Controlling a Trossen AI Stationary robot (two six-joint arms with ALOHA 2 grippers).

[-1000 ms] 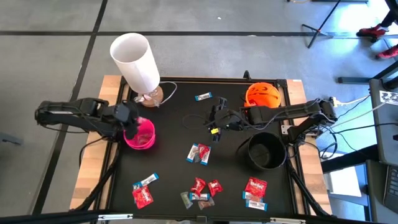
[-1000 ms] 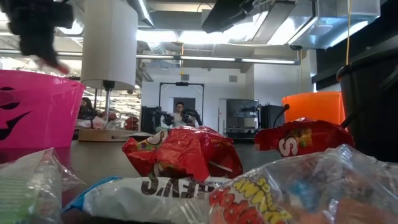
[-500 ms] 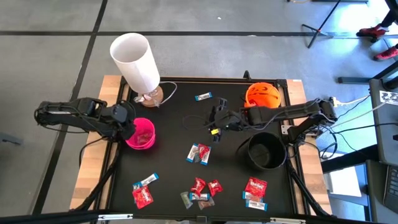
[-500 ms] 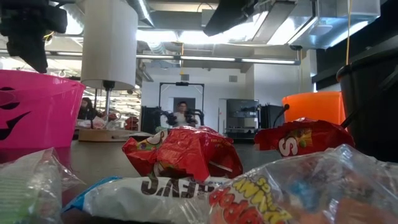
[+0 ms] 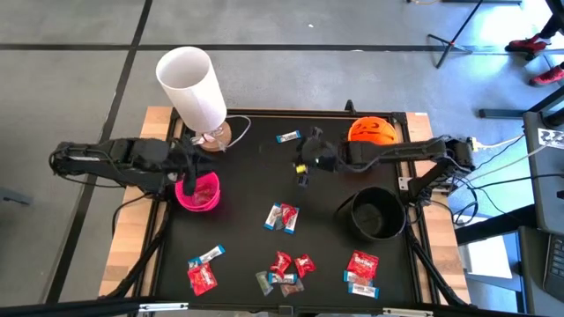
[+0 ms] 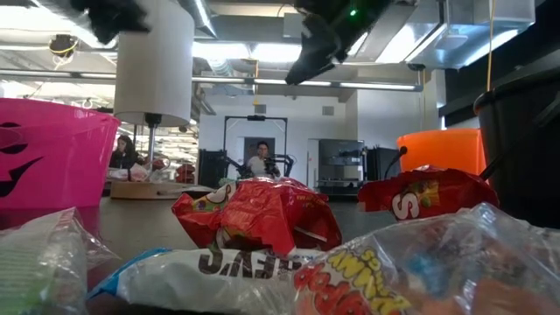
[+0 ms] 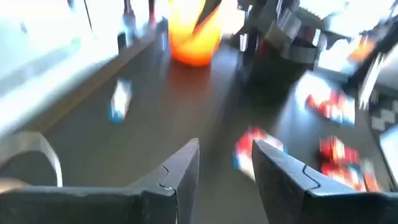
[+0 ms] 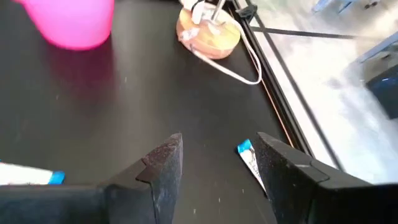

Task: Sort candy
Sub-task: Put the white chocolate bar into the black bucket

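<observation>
Over the pink bowl (image 5: pixel 200 191) the left gripper (image 5: pixel 189 165) hovers, fingers parted and empty. The right gripper (image 5: pixel 304 165), stretched mid-table, gapes empty near a blue-and-white candy (image 5: pixel 287 137); other candy (image 5: pixel 284 267) lies scattered along the table's near side.

The candy lies scattered on the black table. One blue-and-white piece (image 5: pixel 287 137) sits alone at the far side. A red, white and blue pair (image 5: pixel 282 217) lies mid-table. Near the front edge are a blue-white and a red piece (image 5: pixel 202 270) at the left, a red and silvery cluster (image 5: pixel 286 269) in the middle, and red packets (image 5: pixel 361 269) at the right.
</observation>
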